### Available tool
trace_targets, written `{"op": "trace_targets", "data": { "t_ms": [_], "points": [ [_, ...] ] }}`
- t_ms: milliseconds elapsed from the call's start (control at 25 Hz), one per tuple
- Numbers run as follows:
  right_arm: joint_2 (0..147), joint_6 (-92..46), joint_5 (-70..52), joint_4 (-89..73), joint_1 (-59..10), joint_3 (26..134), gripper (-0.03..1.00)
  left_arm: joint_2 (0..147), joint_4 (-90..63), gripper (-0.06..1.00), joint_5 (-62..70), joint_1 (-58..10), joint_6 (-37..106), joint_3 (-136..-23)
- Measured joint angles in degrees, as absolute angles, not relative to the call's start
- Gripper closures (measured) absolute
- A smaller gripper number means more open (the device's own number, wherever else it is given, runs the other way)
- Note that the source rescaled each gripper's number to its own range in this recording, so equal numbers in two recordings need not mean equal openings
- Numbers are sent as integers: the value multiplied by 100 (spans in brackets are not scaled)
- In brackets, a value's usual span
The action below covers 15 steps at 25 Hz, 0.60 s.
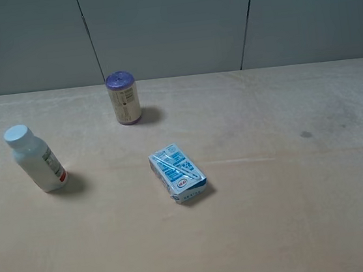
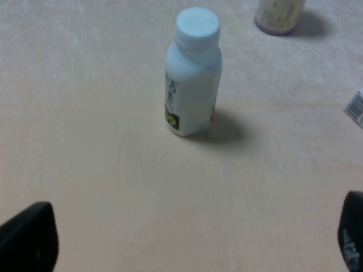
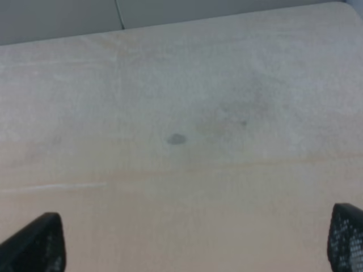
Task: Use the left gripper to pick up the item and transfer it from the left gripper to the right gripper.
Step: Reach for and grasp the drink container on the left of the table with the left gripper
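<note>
The pale wooden table (image 1: pixel 295 215) carries three things, all well apart from one another. The small white plastic bottle (image 1: pixel 37 162), with a white screw cap and a red-edged label, stands upright towards the left side in the high view. The blue-and-white carton (image 1: pixel 178 174) lies flat near the middle. The purple-topped beige can (image 1: pixel 123 98) stands upright farther back.

The black two-fingered left gripper (image 2: pixel 189 235) shows only its fingertips in its wrist view, spread wide with nothing between them. The bottle stands ahead of it, roughly on the centre line. The black right gripper (image 3: pixel 189 241) is likewise spread wide and empty, over bare table, with nothing of the task in its view.

The step in hand looks like the approach to the bottle. It would go best if the left claw drives straight ahead, keeps the bottle centred between the fingers, and closes low on the body rather than on the cap. That leaves the upper part free for the right claw to take. A sideways nudge could topple the bottle, so both fingers should meet it together.
</note>
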State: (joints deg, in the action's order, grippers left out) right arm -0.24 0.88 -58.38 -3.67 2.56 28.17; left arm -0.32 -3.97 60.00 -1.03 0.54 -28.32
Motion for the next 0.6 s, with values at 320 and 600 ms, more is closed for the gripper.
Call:
{"op": "trace_targets", "data": {
  "t_ms": [320, 600],
  "points": [
    [-24, 88, -5838, -367, 256, 2817, -3, -32, -397, -3, 6000, -103, 54, -2832],
    [-24, 88, -5838, -367, 256, 2817, -3, -32, -397, -3, 6000, -103, 52, -2832]
  ]
}}
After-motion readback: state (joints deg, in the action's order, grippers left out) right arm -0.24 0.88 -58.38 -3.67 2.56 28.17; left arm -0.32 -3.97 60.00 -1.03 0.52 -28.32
